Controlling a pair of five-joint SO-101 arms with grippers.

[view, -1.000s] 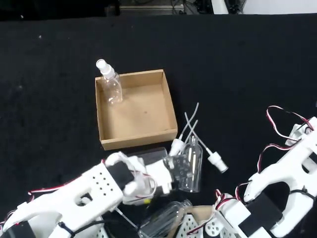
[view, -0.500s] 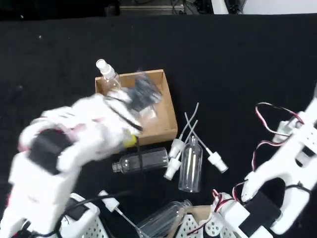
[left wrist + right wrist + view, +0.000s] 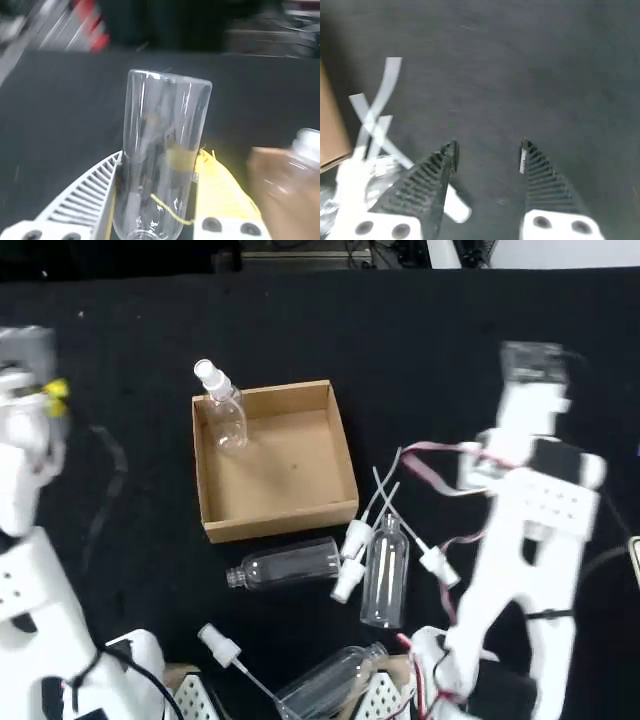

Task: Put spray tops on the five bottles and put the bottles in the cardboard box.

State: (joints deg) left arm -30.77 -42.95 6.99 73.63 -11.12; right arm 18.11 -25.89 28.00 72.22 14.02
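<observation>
Jaws of the left gripper (image 3: 160,152) clamp a clear bottle (image 3: 165,115); the right gripper (image 3: 488,145) hangs partly open over the black table (image 3: 545,60) beside loose spray tops (image 3: 386,82). One capped bottle (image 3: 228,415) leans in the cardboard box (image 3: 280,521), three uncapped bottles (image 3: 285,563) lying nearby.

The black table (image 3: 460,350) bears the cardboard box (image 3: 280,521). Near the box lie 1 capless bottle (image 3: 285,565), a second bottle (image 3: 385,570) and 3 spray tops (image 3: 438,564). A 4th spray top (image 3: 220,646) lies apart.
</observation>
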